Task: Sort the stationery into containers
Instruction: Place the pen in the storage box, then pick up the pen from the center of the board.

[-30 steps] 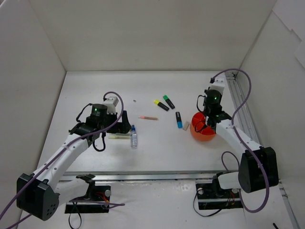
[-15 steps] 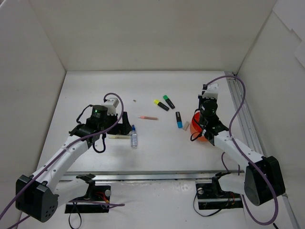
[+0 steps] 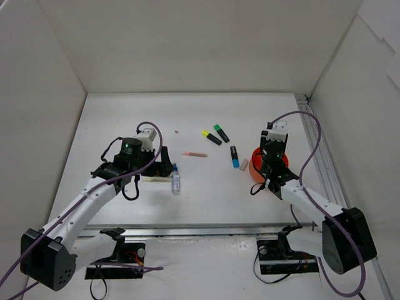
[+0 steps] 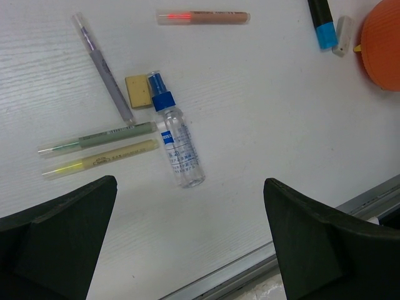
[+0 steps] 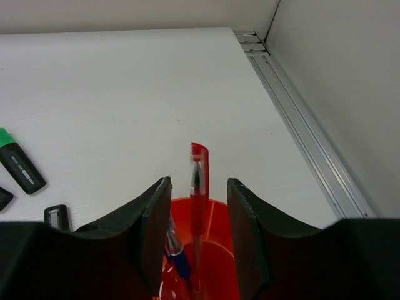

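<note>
The right gripper [image 5: 199,186] is hovering low over the round orange-red plastic pot [image 5: 217,250], its jaws standing slightly parted with a sliver of daylight on either side of the thin red pen [image 5: 199,206]. The pen is leaning upright inside the pot on its own, beside a blue pen [image 5: 178,259] already in there, which suggests this is the letting-go part of a drop-off. The left gripper [image 4: 189,190] is hanging with its jaws spread wide above the unsorted cluster, empty, and seems to be lining up a next pick. The clear spray tube with a blue cap [image 4: 178,147] is lying flat just ahead of it, touching a pale green pen [image 4: 100,139] that is lying parallel to a pale yellow pen [image 4: 100,159], with a small tan eraser block [image 4: 137,90] near the cap. The tube is carrying a white label with a blue badge and fine print, and the pen barrels are printed too — none of it is legible.
</note>
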### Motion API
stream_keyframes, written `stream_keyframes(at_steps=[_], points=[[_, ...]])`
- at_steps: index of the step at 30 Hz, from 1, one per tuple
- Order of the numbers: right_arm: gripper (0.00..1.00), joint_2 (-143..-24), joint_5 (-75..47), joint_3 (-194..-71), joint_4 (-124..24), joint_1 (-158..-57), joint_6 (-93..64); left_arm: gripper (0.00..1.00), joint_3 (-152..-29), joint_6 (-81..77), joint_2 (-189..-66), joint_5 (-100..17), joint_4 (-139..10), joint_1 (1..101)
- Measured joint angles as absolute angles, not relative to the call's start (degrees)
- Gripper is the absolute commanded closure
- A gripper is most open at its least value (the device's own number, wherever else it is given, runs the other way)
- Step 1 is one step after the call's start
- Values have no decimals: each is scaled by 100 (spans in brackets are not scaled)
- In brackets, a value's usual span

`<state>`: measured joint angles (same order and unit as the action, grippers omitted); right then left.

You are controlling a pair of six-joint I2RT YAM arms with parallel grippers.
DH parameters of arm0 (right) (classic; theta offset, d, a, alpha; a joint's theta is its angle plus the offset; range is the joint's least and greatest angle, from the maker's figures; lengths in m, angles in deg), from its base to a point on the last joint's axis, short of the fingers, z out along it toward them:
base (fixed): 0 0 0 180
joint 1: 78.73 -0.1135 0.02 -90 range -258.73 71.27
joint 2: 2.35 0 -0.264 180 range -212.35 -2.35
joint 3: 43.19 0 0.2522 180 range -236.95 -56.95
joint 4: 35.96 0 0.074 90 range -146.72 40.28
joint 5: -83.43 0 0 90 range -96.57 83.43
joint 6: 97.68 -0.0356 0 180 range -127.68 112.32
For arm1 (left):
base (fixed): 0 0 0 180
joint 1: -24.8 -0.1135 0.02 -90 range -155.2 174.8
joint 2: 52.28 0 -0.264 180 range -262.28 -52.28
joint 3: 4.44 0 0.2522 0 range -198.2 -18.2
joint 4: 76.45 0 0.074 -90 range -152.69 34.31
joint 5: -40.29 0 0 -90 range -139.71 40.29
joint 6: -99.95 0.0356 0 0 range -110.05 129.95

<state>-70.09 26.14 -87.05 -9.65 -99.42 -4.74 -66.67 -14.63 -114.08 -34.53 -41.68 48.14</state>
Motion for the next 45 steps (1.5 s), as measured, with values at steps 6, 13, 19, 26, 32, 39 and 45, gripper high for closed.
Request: stream_keyframes(at_steps=[6,13,19,26,32,39,45], points=[[41,-6507,2805,-8598,-1030,-10068,-533,0,-6667,-1474,-11493,-3450,-4157,4833],[2,-5680,2785,-9003,-2250,-10278,-750,0,-6667,-1480,-11530,-3453,-4155,4833],[2,-6109,2704,-10716,-3850,-10486,-1335,0,-6667,-1566,-11537,-3450,-4163,4833],[2,-7018,2149,-11523,-4486,-10940,-1582,0,-6667,-1845,-11537,-3717,-4063,4833],[2,-8268,1285,-11890,-4790,-11605,-1171,0,-6630,-2230,-11528,-3918,-3971,4777],[2,-9682,-721,-12436,-4930,-11743,210,0,-6313,-2466,-11276,-3988,-3851,4632],[2,-11112,-1385,-13521,-5076,-11740,1036,0,-6243,-2477,-10999,-4056,-3678,4569]])
